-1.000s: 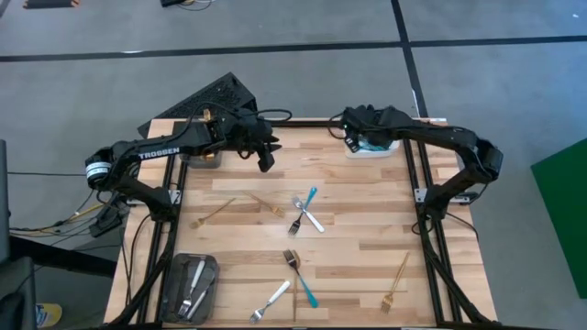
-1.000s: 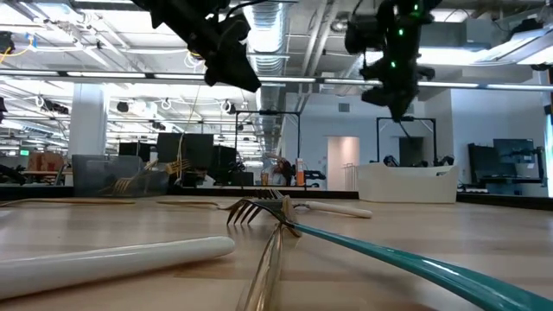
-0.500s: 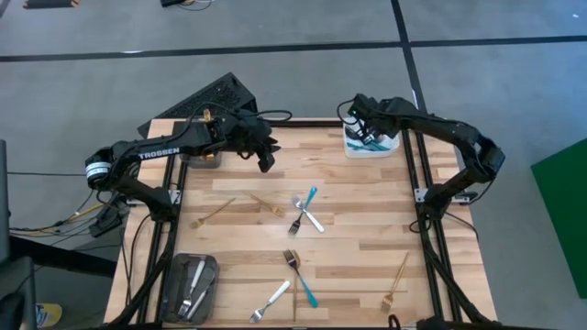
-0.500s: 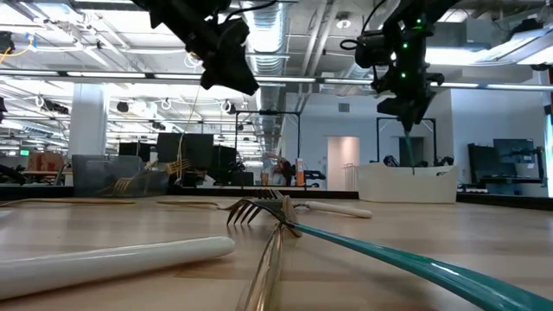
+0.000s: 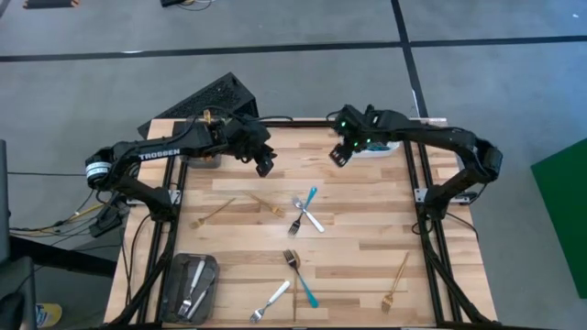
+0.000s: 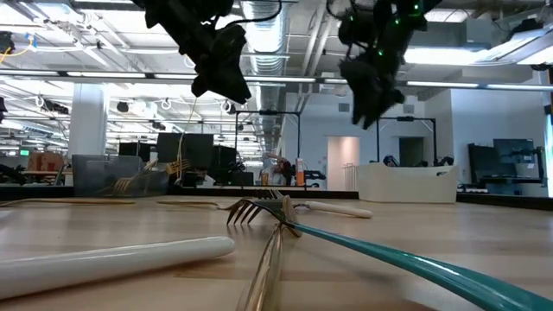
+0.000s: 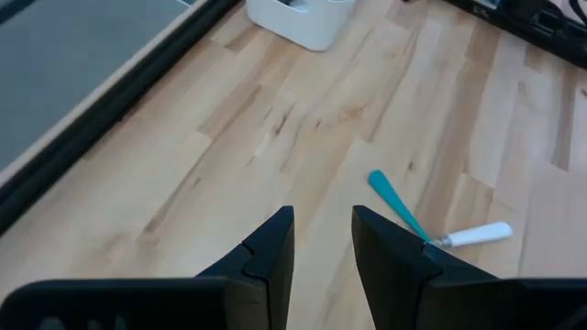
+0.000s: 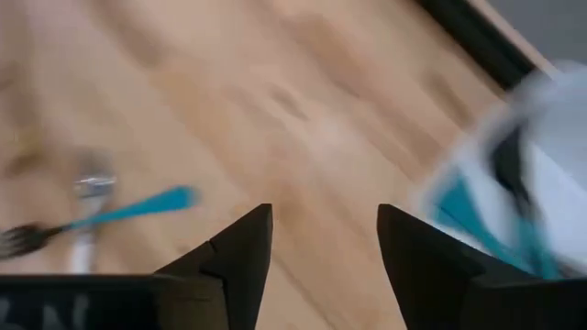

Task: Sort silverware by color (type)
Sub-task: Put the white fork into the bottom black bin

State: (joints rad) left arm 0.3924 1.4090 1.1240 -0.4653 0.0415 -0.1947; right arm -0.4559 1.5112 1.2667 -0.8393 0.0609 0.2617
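My left gripper (image 5: pixel 264 166) is open and empty, in the air over the far left part of the table; it also shows in the low view (image 6: pixel 223 85). My right gripper (image 5: pixel 338 155) is open and empty, in the air just beside the white bin (image 5: pixel 378 146) on the side toward the table's middle. A blue-handled fork (image 5: pixel 308 199) lies across a white-handled one (image 5: pixel 312 220) mid-table. Gold forks (image 5: pixel 213 214) (image 5: pixel 268 204) (image 5: pixel 396 280) lie flat. Near the front edge lie a fork (image 5: pixel 292 259), a blue-handled piece (image 5: pixel 306 291) and a white-handled one (image 5: pixel 271 300).
A dark tray (image 5: pixel 193 286) at the near left corner holds silver pieces. A second dark tray (image 5: pixel 203 159) at the far left holds gold ones. The white bin (image 8: pixel 514 174) holds blue-handled pieces. Bare wood lies between the two grippers and along the right side.
My right gripper has gone from above the white bin toward the table's left and near side, and now hangs over bare wood beside the bin. The silverware on the table has stayed where it was.
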